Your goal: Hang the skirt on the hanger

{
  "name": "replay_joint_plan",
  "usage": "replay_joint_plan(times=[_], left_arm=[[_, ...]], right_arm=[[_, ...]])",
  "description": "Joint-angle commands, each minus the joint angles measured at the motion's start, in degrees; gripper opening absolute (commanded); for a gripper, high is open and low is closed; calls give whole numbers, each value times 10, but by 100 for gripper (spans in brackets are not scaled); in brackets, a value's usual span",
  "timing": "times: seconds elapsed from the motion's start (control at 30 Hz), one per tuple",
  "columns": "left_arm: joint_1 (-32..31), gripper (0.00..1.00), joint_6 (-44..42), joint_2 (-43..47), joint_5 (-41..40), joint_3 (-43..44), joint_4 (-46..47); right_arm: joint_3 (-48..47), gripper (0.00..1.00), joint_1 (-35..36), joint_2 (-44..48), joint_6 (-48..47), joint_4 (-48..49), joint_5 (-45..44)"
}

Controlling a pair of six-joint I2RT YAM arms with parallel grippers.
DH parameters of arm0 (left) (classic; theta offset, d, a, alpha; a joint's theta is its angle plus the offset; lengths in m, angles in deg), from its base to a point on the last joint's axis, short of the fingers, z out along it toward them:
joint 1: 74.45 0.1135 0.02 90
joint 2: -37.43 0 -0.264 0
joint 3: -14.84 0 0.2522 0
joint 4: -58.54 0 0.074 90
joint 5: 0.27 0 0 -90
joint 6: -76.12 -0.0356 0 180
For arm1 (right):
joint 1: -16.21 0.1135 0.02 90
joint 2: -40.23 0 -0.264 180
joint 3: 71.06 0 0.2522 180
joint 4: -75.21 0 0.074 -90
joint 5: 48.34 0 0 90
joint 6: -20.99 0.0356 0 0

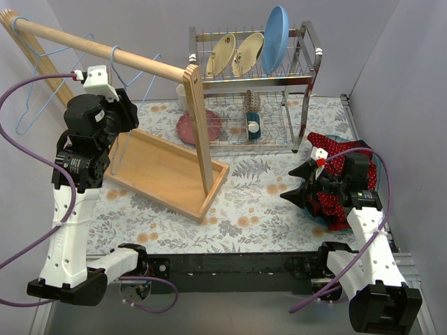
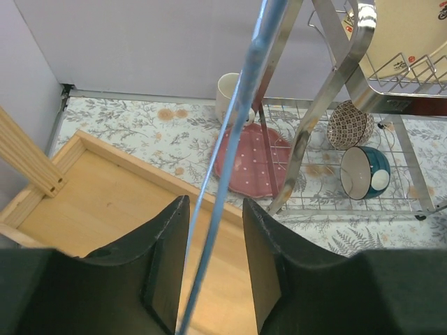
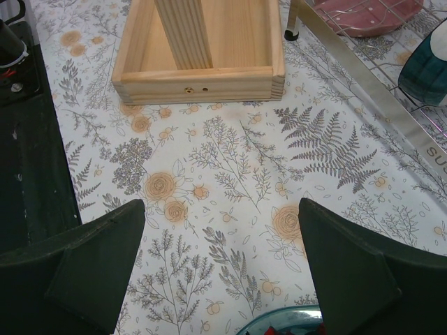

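The red white-dotted skirt (image 1: 341, 149) lies bunched in a teal basin at the right side of the table, under my right arm. My right gripper (image 1: 299, 183) is open and empty, just left of the skirt and low over the floral cloth. In the right wrist view (image 3: 222, 206) only a red scrap of skirt (image 3: 336, 331) and the basin rim (image 3: 279, 322) show at the bottom edge. A blue wire hanger (image 1: 130, 73) hangs on the wooden rod (image 1: 105, 49). My left gripper (image 1: 128, 115) is raised beside it. The hanger wire (image 2: 234, 118) runs between its parted fingers (image 2: 215, 202), unclamped.
A second blue hanger (image 1: 28, 84) hangs at the rod's far left. The rod's post stands in a wooden tray base (image 1: 164, 174). A metal dish rack (image 1: 251, 77) holds plates, a blue plate and bowls; a pink plate (image 2: 251, 160) and a mug (image 2: 230, 91) are on the table by it.
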Motion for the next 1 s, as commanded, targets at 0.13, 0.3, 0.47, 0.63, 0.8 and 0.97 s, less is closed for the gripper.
replay_joint_plan(times=[0.13,0.3,0.47,0.63,0.8,0.97], left_arm=[[3,17,-10,5,-7,9,2],[3,0,-10,22,-9,5,11],[3,0,-8,40,1,10,32],[2,0,4,57,10,30,45],[3,0,26,82,3,27,39],[3,0,56,143,12,-9,37]], right_arm=[[-12,99,3,5,-5,2,15],[-12,99,3,4,-5,3,15],[-12,99,3,4,-5,4,15],[-12,99,3,3,-4,4,13],[-12,99,3,3,-5,4,12],[-12,99,3,2,-5,4,12]])
